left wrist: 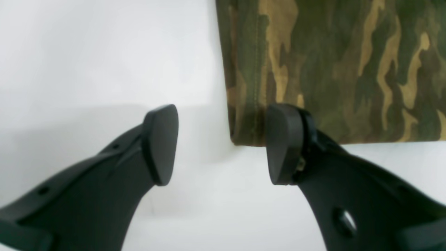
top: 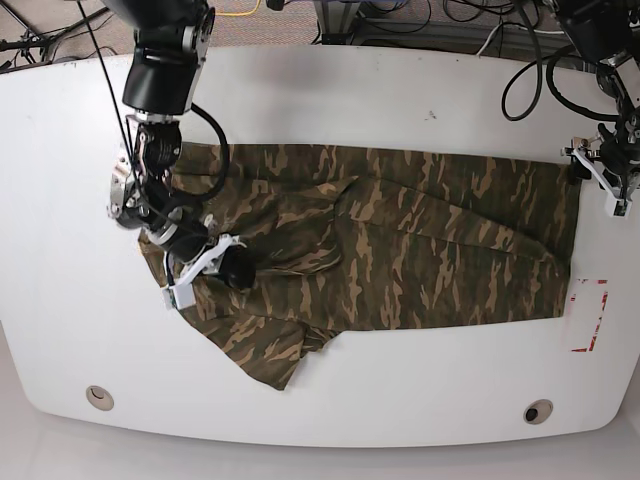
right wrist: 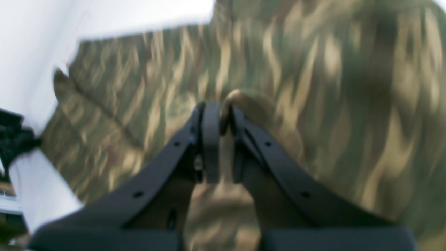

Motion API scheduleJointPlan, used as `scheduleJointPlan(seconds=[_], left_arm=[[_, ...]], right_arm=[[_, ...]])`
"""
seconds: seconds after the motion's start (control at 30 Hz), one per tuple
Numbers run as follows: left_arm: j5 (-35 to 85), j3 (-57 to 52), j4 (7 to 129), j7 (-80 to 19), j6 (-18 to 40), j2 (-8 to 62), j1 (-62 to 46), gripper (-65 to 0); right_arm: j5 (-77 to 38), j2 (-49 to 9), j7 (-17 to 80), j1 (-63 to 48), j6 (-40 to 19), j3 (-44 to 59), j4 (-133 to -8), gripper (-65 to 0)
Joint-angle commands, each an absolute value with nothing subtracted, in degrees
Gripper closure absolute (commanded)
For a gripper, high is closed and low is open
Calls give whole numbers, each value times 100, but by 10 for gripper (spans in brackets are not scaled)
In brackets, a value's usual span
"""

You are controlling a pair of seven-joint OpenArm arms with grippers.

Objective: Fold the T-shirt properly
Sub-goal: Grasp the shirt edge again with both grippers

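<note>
- The camouflage T-shirt (top: 400, 250) is lying spread across the middle of the white table (top: 330, 90), its hem reaching toward the table's right edge.
- The right gripper (right wrist: 224, 115) is pinching a raised fold of the T-shirt near the table's left edge — the wrist view is blurred, so the fold looks clamped rather than merely touched.
- The left gripper (left wrist: 223, 143) is hovering with jaws partly open at the hem corner — one finger over bare table, the other over cloth.

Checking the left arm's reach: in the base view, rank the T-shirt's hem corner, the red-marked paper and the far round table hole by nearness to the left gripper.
From the left gripper:
1. T-shirt hem corner, right beside it.
2. Red-marked paper, at the hem's opposite end.
3. Round hole, far across the table.
</note>
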State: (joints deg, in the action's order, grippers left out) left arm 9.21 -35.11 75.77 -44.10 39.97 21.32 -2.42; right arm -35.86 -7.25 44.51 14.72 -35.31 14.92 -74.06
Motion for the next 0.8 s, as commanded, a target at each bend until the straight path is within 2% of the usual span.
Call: scheduleJointPlan(seconds=[0.0,0.03,0.27,0.37,0.5,0.6,0.77], left_arm=[[989,-3424,7688,-4330,4000,2255,-198,-365],[989,-3407,7688,-4330,4000,2255,-198,-365],[1015,-3380,7697,-4330,4000,2255,-171,-365],[1024,-3380,7705,-4330,4000,2255,-136,-365],[1024,-3398,7908,-4330,4000,2255,4,-365],[1024,-3398,8277,-4338,4000,2229,-4,-365],[1033,-3407,8716,-4338,4000,1991,22,-365]], right_arm=[[-3705,-936,4286,1719,-3565,1358,-7310,-116],[-3705,-998,4286,1727,-3565,1314,-7319,-144],[-3714,-1385,4286,1165,-3565,1244,-7969,-501],[-3714,-1613,4286,831,-3565,1402,-8277,-593],[-3714,-1780,4286,418,-3556,1534,-8585,-587],[-3714,-1974,4295,-57,-3468,1631,-8980,-547],[-3705,-2123,4286,-760,-2923,1798,-9552,-491]])
